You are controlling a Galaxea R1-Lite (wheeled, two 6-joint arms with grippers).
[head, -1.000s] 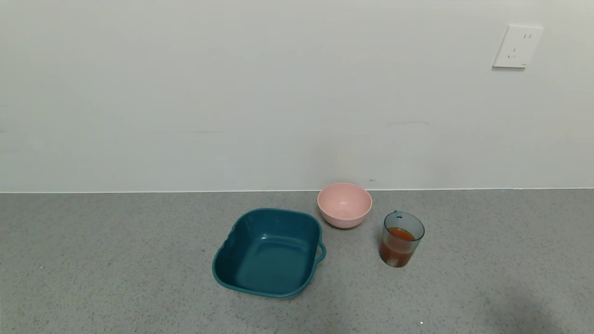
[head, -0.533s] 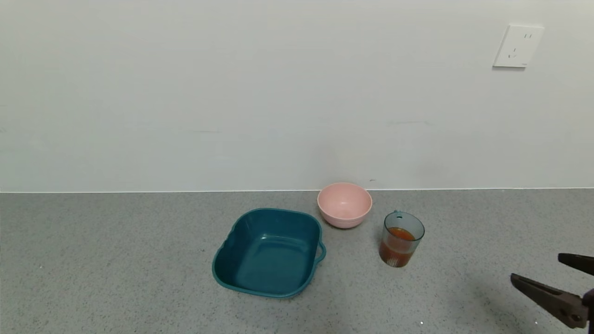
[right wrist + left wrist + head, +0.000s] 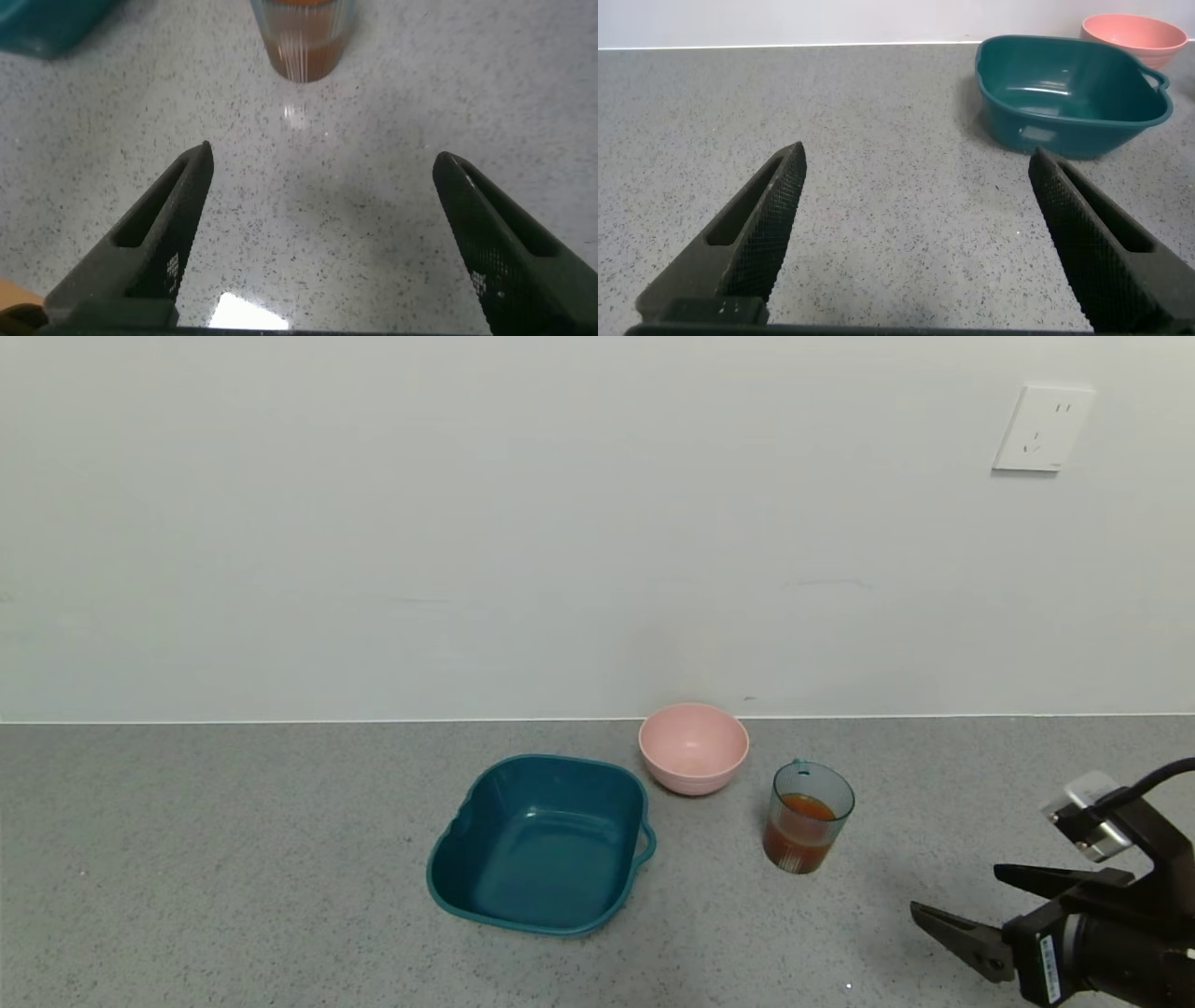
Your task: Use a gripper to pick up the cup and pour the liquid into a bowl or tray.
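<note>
The ribbed pale blue cup [image 3: 808,817] stands upright on the grey counter, about half full of reddish-brown liquid [image 3: 801,840]. The dark teal basin [image 3: 541,840] sits to its left, empty. My right gripper [image 3: 957,894] is open, low over the counter to the right of the cup, its fingers pointing toward the cup with a gap between. In the right wrist view the cup [image 3: 301,37] stands ahead of the open gripper [image 3: 322,159]. My left gripper [image 3: 915,159] is open over bare counter, out of the head view; the basin [image 3: 1069,93] lies ahead of it.
A small round pink bowl [image 3: 693,747] stands behind the basin and cup, close to the wall; it also shows in the left wrist view [image 3: 1134,33]. A white wall socket [image 3: 1041,429] is high at the right. The grey speckled counter [image 3: 233,859] stretches wide to the left.
My right gripper has come into the head view from the lower right and moved left toward the cup, fingers open. The cup, basin and pink bowl have not moved.
</note>
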